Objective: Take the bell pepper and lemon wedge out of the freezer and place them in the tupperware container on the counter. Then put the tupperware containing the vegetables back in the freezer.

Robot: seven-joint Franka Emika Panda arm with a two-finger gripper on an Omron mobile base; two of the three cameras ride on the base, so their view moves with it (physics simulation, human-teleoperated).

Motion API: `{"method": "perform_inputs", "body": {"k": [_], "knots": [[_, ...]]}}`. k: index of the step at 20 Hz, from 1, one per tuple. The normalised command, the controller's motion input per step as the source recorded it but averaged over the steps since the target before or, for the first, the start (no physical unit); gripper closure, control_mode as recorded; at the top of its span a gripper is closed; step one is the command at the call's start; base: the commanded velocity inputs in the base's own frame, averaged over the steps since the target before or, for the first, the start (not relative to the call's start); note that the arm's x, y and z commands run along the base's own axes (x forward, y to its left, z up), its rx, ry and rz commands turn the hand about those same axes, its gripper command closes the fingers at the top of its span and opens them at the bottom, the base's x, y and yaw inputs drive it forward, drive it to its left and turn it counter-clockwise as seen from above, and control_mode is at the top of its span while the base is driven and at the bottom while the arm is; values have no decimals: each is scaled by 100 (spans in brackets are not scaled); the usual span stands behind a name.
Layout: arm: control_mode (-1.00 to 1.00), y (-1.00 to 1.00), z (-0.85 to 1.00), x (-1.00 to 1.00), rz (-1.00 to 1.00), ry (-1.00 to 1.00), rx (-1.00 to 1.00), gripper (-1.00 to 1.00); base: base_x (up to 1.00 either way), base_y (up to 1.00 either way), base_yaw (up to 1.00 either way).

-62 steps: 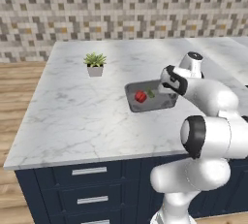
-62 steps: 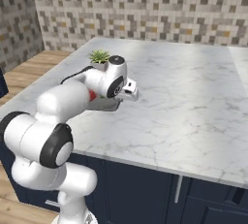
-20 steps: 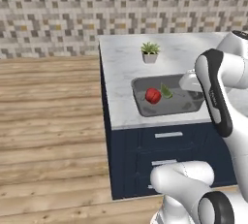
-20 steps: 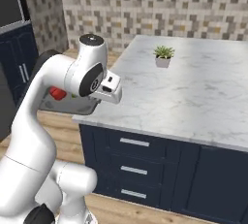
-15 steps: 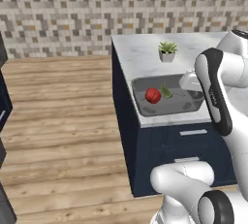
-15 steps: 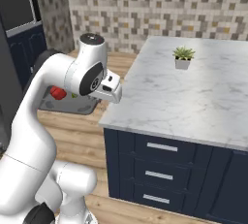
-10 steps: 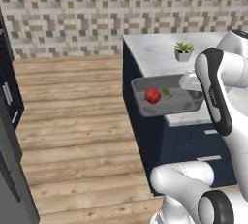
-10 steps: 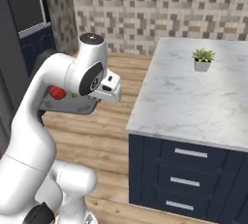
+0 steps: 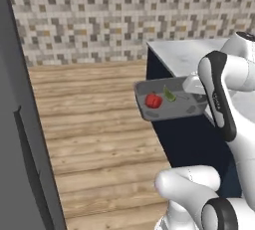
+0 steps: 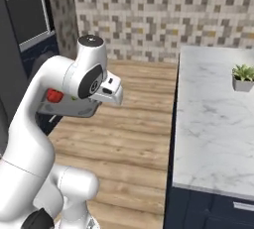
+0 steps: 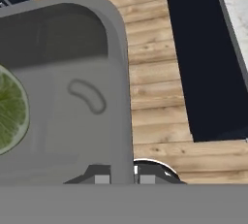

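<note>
I see the tupperware container held in the air over the wooden floor, beside the counter's edge. The bell pepper and lemon wedge lie inside it. My tool is clamped on its rim. A small potted plant stands on the marble; mosaic tiles cover the wall.

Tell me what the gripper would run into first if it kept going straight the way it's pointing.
The gripper is already clamped on the rim of the tupperware container, so its own line runs along that tray. Beyond it lies wooden floor; depth past that is unclear.
</note>
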Motion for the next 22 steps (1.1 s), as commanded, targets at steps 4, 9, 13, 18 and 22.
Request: {"method": "perform_inputs", "body": {"k": [4, 9, 13, 18, 22], "knots": [[100, 0, 0, 0, 0, 0, 0, 100, 100, 27, -4], [100, 0, 0, 0, 0, 0, 0, 100, 100, 20, 0], [100, 0, 0, 0, 0, 0, 0, 100, 100, 31, 14], [100, 0, 0, 0, 0, 0, 0, 100, 83, 45, 49], [100, 0, 0, 0, 0, 0, 0, 100, 19, 42, 77]]}}
